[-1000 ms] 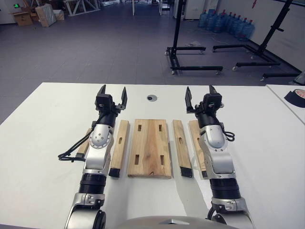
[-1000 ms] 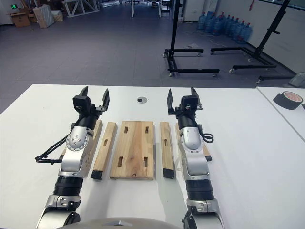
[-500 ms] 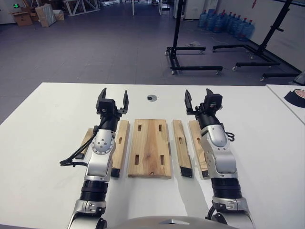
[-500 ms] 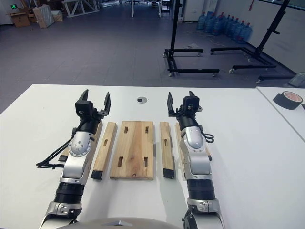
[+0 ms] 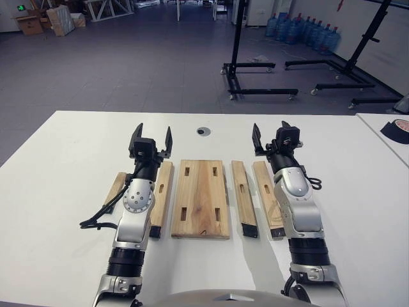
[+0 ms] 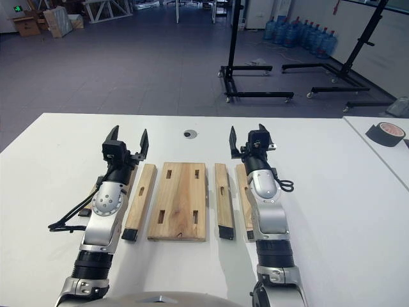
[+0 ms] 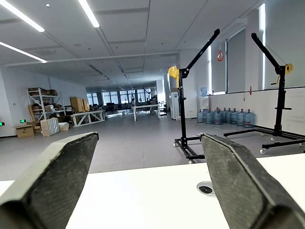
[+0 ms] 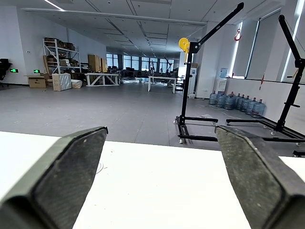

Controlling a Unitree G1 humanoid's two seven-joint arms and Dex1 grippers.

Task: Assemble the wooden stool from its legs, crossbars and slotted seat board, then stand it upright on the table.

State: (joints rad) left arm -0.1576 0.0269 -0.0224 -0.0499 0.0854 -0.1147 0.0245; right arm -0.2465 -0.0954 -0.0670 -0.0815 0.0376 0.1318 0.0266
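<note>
Head camera: the seat board [image 5: 200, 198] lies flat on the table [image 5: 57, 160], with three planks [image 5: 243, 195] on each side of it. My left gripper [image 5: 151, 132] hovers just left of the board, my right gripper [image 5: 269, 132] just right, both spread wide.
Left wrist: pads [image 7: 62, 176] gape.
Right wrist: pads [image 8: 257, 167] likewise apart.

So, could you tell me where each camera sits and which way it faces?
Left eye view: on the head, looking forward and down at the table and seat board; both arms show, left pincer and right pincer open.
Right eye view: beside it, same scene, same arms.
Left wrist view: on the left wrist, facing along the tabletop into the hall; its two fingers frame it.
Right wrist view: likewise from the right wrist, fingers framing.
Shared: both wrist views see the water bottles.
</note>
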